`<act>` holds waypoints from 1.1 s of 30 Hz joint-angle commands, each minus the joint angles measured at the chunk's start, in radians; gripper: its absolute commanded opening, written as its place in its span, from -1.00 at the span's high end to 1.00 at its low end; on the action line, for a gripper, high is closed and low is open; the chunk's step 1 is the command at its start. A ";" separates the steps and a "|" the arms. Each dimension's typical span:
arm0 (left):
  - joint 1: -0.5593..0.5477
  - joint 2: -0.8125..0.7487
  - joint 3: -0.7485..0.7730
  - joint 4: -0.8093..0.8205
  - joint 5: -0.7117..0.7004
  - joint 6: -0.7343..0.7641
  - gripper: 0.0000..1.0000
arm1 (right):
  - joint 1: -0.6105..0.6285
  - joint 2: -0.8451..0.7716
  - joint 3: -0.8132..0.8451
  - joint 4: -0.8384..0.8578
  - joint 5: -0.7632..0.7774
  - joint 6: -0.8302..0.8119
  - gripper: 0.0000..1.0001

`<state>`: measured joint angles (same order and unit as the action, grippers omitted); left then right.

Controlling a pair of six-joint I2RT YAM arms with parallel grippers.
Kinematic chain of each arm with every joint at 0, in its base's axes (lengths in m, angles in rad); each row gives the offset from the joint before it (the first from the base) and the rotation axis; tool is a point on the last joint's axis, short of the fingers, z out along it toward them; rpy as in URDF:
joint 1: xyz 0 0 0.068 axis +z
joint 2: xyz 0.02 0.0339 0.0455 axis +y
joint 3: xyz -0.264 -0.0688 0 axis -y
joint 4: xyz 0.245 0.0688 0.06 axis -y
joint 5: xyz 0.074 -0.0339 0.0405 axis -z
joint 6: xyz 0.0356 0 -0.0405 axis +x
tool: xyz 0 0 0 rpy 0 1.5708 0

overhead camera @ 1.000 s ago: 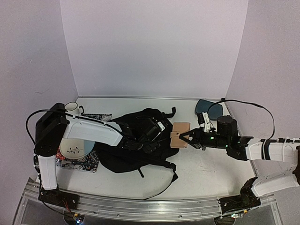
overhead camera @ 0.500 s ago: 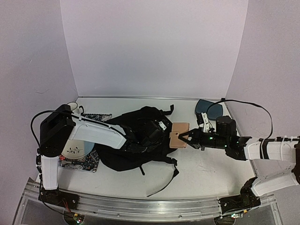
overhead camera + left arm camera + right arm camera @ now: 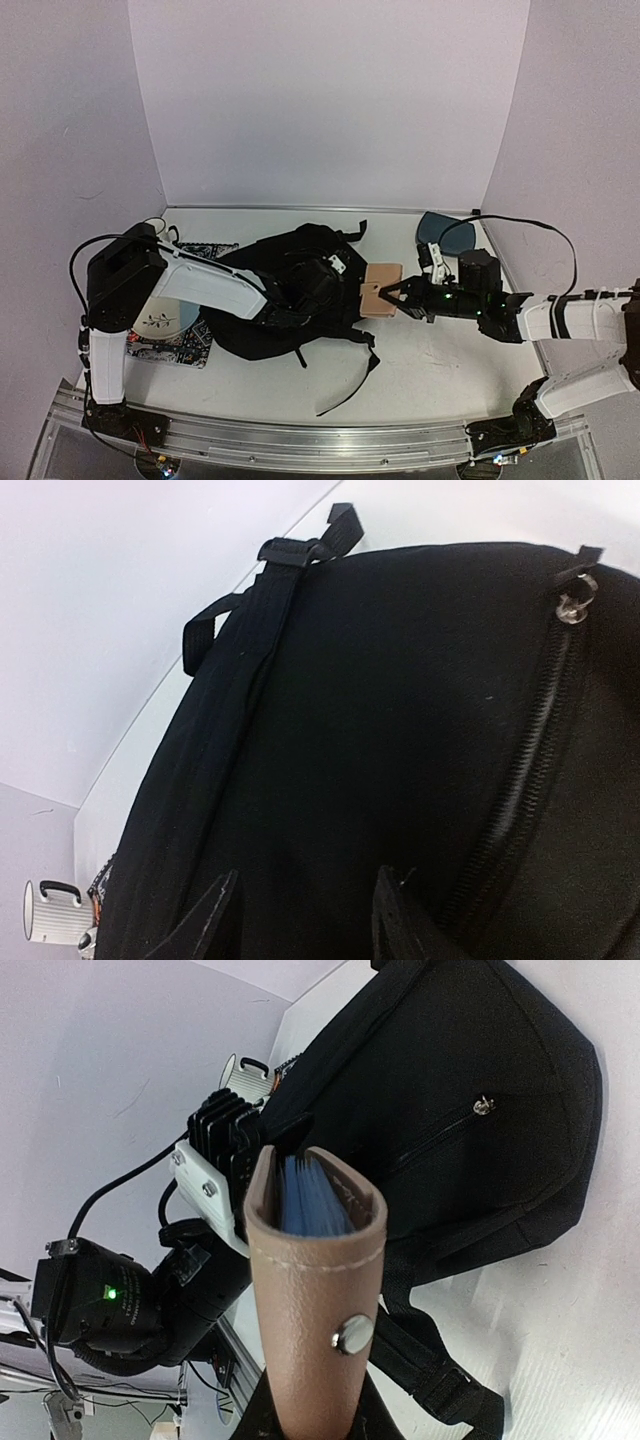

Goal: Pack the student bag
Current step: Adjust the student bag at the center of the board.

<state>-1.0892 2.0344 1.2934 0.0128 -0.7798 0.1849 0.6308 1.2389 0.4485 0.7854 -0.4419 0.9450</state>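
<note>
The student bag (image 3: 280, 320) is a black backpack lying at the table's middle; it fills the left wrist view (image 3: 400, 700), zipper pull (image 3: 573, 605) at upper right. My left gripper (image 3: 335, 283) rests on the bag's right end, its fingers apart (image 3: 305, 885) against the black fabric, with no fold visibly pinched. My right gripper (image 3: 397, 297) is shut on a tan leather notebook (image 3: 380, 288) with blue pages (image 3: 315, 1270), held on edge right beside the bag's (image 3: 450, 1080) end and the left gripper.
A white mug (image 3: 152, 229) stands at the far left, with a plate (image 3: 158, 317) on a patterned book (image 3: 185, 348) in front of it. A blue-grey tray (image 3: 447, 230) sits at the back right. A loose strap (image 3: 350, 385) trails toward the front rail.
The left arm's elbow has moved a little to the right. The bag's loose strap has swung. The right gripper with the notebook has edged left toward the bag.
</note>
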 commanded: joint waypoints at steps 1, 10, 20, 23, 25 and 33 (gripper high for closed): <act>0.020 0.012 0.026 0.031 -0.025 0.005 0.16 | 0.012 0.016 0.023 0.086 -0.023 0.014 1.00; 0.057 -0.057 0.016 -0.069 0.149 -0.074 -0.21 | 0.015 0.023 0.045 0.007 0.031 0.006 1.00; 0.217 -0.183 0.028 -0.201 0.335 -0.224 -0.74 | 0.016 0.128 0.131 -0.064 0.062 0.041 1.00; 0.255 -0.126 0.048 -0.283 0.378 -0.270 -0.77 | 0.016 0.147 0.152 -0.063 0.065 0.038 1.00; 0.262 -0.096 0.044 -0.308 0.409 -0.295 -0.78 | 0.016 0.160 0.161 -0.067 0.065 0.037 1.00; 0.258 -0.071 -0.054 -0.367 0.709 -0.445 -0.68 | 0.015 0.194 0.160 -0.114 0.105 0.049 1.00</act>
<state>-0.8118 1.9465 1.3123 -0.2536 -0.3388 -0.1609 0.6403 1.4211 0.5743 0.6851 -0.3678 0.9907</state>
